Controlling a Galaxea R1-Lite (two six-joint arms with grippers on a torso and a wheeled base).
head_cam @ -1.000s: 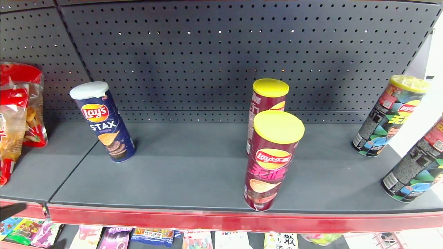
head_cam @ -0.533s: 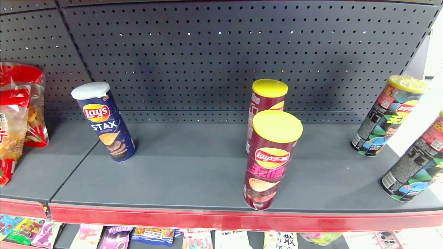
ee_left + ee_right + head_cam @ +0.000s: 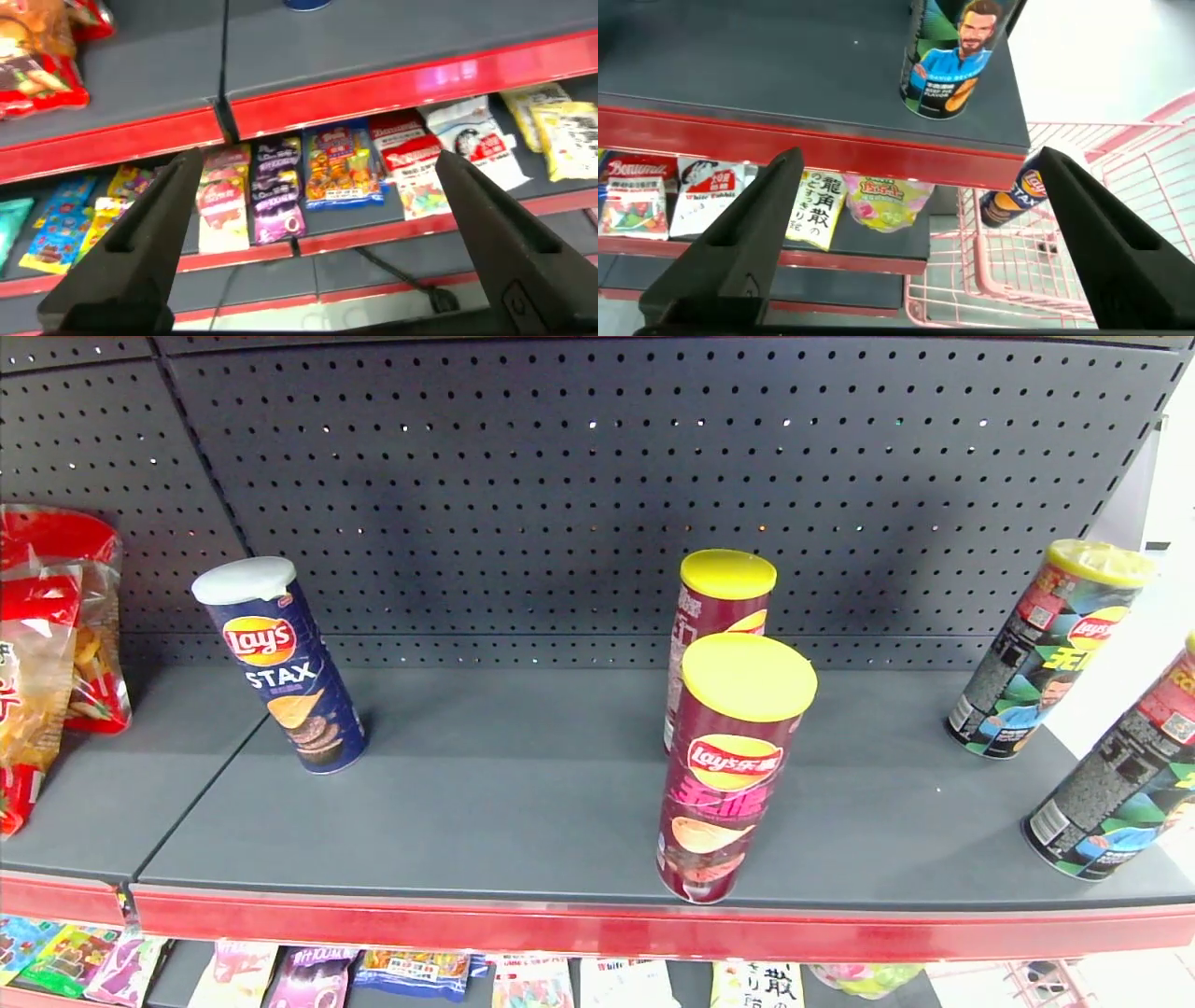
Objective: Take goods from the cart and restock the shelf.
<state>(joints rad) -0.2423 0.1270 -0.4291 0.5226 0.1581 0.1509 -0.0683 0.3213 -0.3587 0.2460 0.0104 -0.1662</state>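
The grey shelf [image 3: 523, 803] holds upright chip cans: a blue one [image 3: 277, 663] at the left, two maroon ones [image 3: 733, 765] [image 3: 719, 607] in the middle, two green-black ones [image 3: 1046, 649] [image 3: 1116, 784] at the right. My left gripper [image 3: 318, 159] is open and holds nothing, low in front of the shelf's red front edge [image 3: 374, 89]. My right gripper [image 3: 920, 154] is open too, below the right end of the shelf, where a green-black can [image 3: 957, 56] stands. Beside it the pink wire cart [image 3: 1130, 243] holds a blue can [image 3: 1018, 196] lying down.
Red snack bags [image 3: 47, 644] fill the shelf's far left. Small snack packets [image 3: 336, 168] [image 3: 822, 205] line the lower shelf. Wide bare stretches lie between the blue and maroon cans and between the maroon and green-black cans.
A dark gripper tip at the head view's lower left edge has dropped out of sight. The head camera shifted slightly; the cans have not moved.
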